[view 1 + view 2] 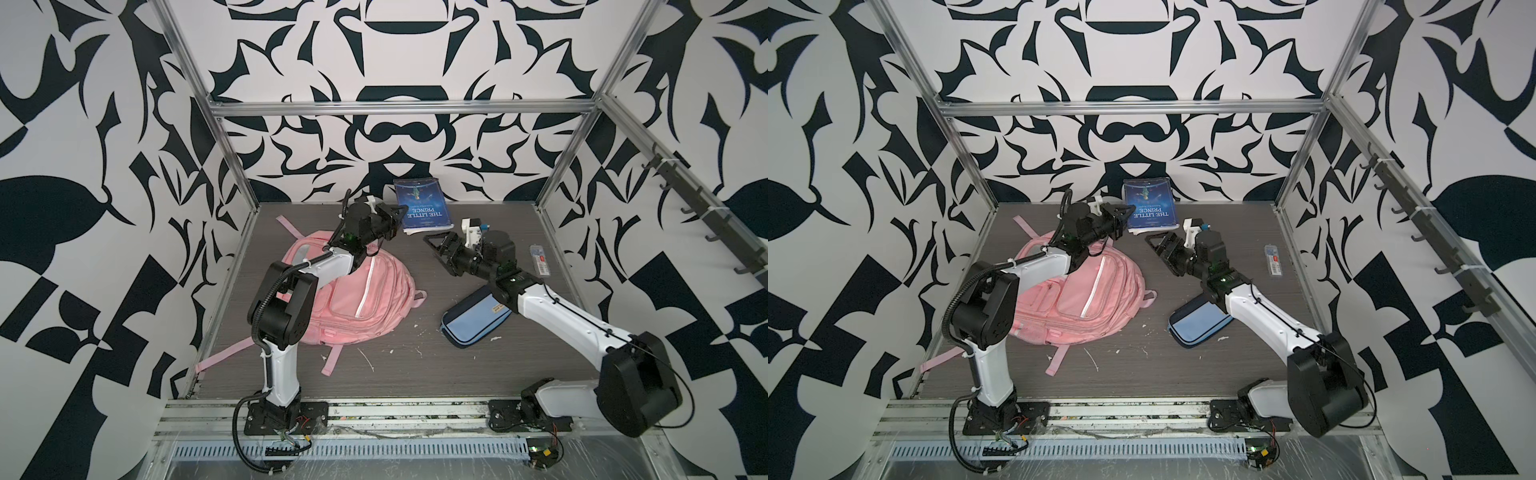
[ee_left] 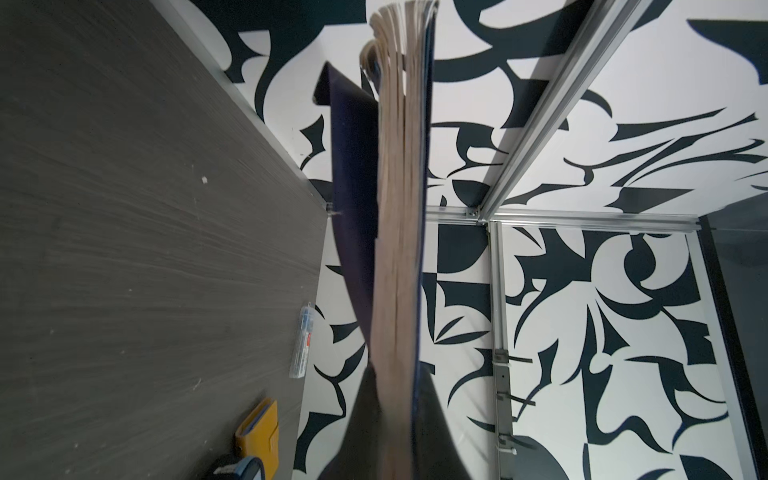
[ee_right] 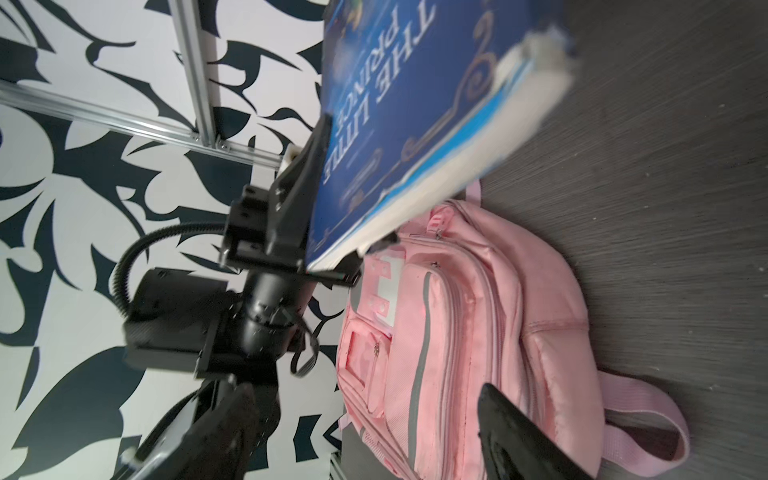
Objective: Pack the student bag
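- Gripping the blue book [image 1: 424, 205] by its edge, the left gripper [image 1: 397, 217] hangs near the student bag [image 1: 365, 299].
- The right gripper [image 1: 437, 254] gapes empty beside the book.
- A pencil case [image 1: 471, 320] lies under that arm.

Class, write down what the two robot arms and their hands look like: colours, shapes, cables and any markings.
The left arm and right arm both have white links between bulky black joints. A ribbed black hose follows the left one, a thin black cable the right. The left hand and right hand are black with triangular fingers.
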Tool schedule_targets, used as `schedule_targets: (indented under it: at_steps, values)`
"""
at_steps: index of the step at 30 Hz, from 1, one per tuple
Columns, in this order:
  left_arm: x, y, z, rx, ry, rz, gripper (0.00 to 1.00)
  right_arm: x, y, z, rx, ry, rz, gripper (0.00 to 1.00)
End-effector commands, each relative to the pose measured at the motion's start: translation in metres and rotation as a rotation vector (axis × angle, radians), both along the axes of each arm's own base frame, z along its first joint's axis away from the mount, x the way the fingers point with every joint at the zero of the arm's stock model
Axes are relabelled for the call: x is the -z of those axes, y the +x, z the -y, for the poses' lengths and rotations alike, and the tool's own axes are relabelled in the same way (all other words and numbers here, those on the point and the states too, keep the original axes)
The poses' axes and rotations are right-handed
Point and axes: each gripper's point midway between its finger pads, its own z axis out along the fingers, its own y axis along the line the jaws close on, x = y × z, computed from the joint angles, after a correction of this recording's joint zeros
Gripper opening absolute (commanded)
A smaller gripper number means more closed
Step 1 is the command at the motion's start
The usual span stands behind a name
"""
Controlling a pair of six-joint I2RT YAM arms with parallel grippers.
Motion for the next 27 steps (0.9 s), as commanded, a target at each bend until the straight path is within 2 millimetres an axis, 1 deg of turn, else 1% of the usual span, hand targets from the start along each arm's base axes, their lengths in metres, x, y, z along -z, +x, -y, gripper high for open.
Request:
schedule_targets:
  at_steps: [1,5,7,9,10,11,13,14,19,22,23,25,27]
  values:
    - [-0.062,-0.021,0.002,0.013,-0.100,0.136,0.00,-0.037,0.014,0.006,0.065,0.070,0.144,0.85]
    - [-0.058,-0.038,0.009,0.028,-0.091,0.128,0.00,-0.037,0.022,0.010,0.112,0.118,0.181,0.84]
    - [-0.057,-0.047,0.013,0.041,-0.080,0.127,0.00,-0.040,0.025,0.012,0.132,0.153,0.212,0.81]
    - [-0.053,-0.054,0.018,0.053,-0.066,0.120,0.00,-0.037,0.029,0.010,0.126,0.162,0.215,0.76]
    - [-0.051,-0.057,0.020,0.058,-0.063,0.118,0.00,-0.037,0.030,0.008,0.118,0.164,0.216,0.72]
    - [-0.049,-0.060,0.022,0.062,-0.061,0.113,0.00,-0.036,0.031,0.006,0.113,0.166,0.218,0.65]
    - [-0.045,-0.066,0.025,0.070,-0.057,0.106,0.00,-0.036,0.033,0.004,0.108,0.184,0.226,0.46]
    - [-0.042,-0.070,0.025,0.071,-0.051,0.103,0.00,-0.037,0.033,0.004,0.109,0.198,0.233,0.40]
    - [-0.031,-0.085,0.021,0.080,-0.024,0.090,0.00,-0.038,0.032,0.006,0.109,0.208,0.248,0.22]
    - [-0.024,-0.092,0.018,0.087,-0.012,0.078,0.00,-0.039,0.030,0.009,0.117,0.201,0.264,0.03]
    - [-0.021,-0.094,0.017,0.089,-0.006,0.074,0.00,-0.041,0.029,0.009,0.118,0.196,0.274,0.00]
    - [-0.016,-0.097,0.016,0.097,0.002,0.062,0.00,-0.043,0.028,0.010,0.119,0.180,0.288,0.00]
    - [-0.015,-0.100,0.017,0.111,-0.002,0.060,0.00,-0.046,0.027,0.011,0.116,0.160,0.301,0.00]
